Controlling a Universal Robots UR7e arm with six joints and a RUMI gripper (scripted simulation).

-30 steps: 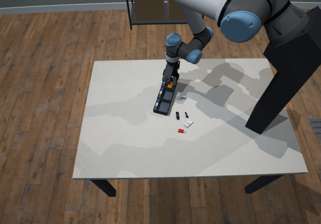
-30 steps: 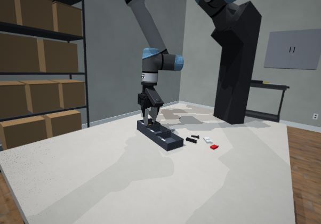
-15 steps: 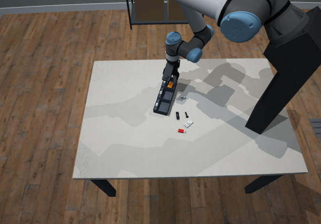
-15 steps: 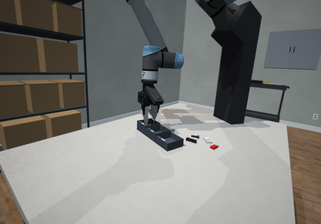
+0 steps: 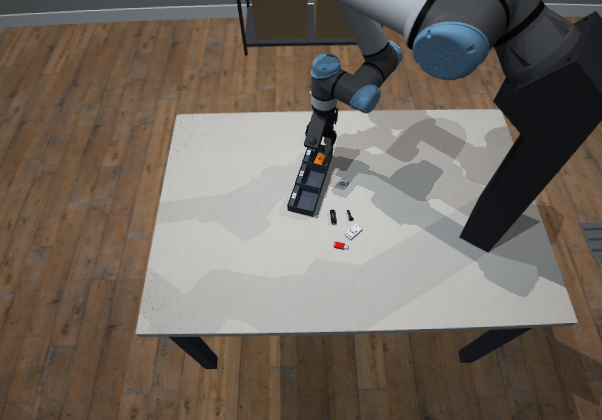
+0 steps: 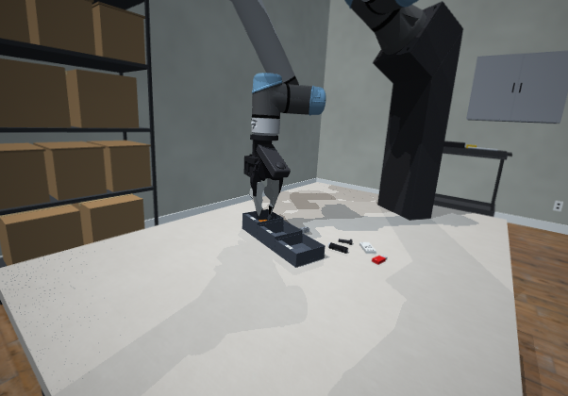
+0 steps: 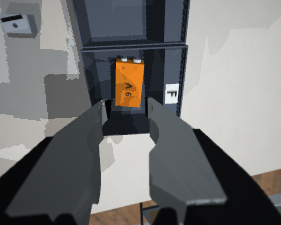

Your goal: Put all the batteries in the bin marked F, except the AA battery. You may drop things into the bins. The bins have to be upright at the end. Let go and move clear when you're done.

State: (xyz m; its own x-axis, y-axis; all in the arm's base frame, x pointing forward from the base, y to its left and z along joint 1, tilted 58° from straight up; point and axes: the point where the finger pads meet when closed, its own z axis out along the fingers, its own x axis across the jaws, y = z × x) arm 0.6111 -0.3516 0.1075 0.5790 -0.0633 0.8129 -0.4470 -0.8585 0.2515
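A dark row of three bins [image 5: 302, 211] [image 6: 302, 256] [image 7: 88, 64] lies on the table. An orange 9V battery [image 5: 320, 158] [image 7: 128, 84] lies flat in the far end bin, which bears a white label F [image 7: 172, 93]. My gripper [image 5: 323, 149] [image 6: 265, 211] [image 7: 128, 99] hangs just above that bin, its fingers a little apart with nothing between them. A black cylindrical battery [image 5: 333, 216] [image 6: 339, 248] and a smaller black item [image 5: 350, 215] [image 6: 345, 241] lie on the table right of the near end of the bins.
A white flat item [image 5: 353, 232] [image 6: 367, 247] and a red item [image 5: 340, 245] [image 6: 378, 259] lie near the black ones. A small grey item [image 5: 343, 184] [image 7: 18, 23] lies right of the bins. The other two bins look empty. The arm's black pedestal stands at the table's right.
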